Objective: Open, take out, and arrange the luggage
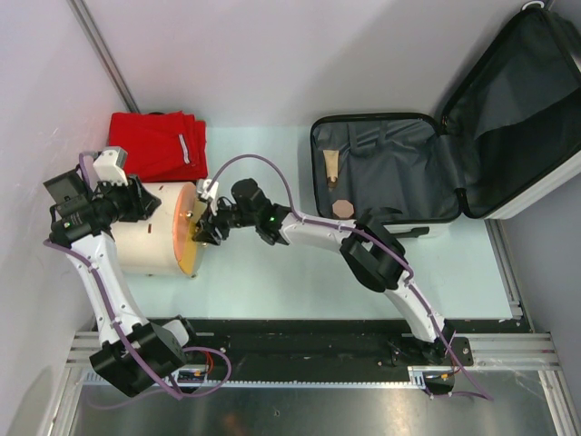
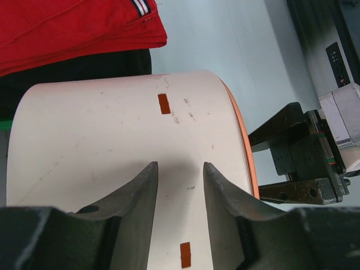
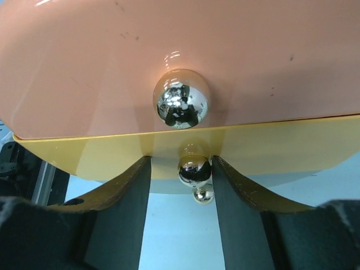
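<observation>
**Figure.** The luggage [image 1: 513, 118] is being shown well to the right of both pincers, at the far right of the worktop [image 1: 300, 282]. Its lid is thrown back and its grey lining is exposed. A tube [image 1: 332, 165] and a small round item [image 1: 342, 207] are being seen in the lower half. It is being touched by neither pincer.

The left pincer [image 2: 180, 166] is being held with its jaws apart and nothing between them, laid against the curved wall of a cream cylinder [image 2: 112, 129]. The right pincer [image 3: 181, 160] is likewise being held open. Its jaws are standing either side of a chrome clasp bead [image 3: 194, 170] below the cylinder's peach lid [image 3: 169, 50], with small gaps showing. A folded red garment [image 1: 154, 141] is being seen beyond the left pincer.

The shell is being judged stiff, smooth and probably slippery, and bulky rather than fragile; the lining is being judged soft. Hold is probably best taken at the shell's rim, where a jaw can be hooked over an edge, not on the broad outer face.
</observation>
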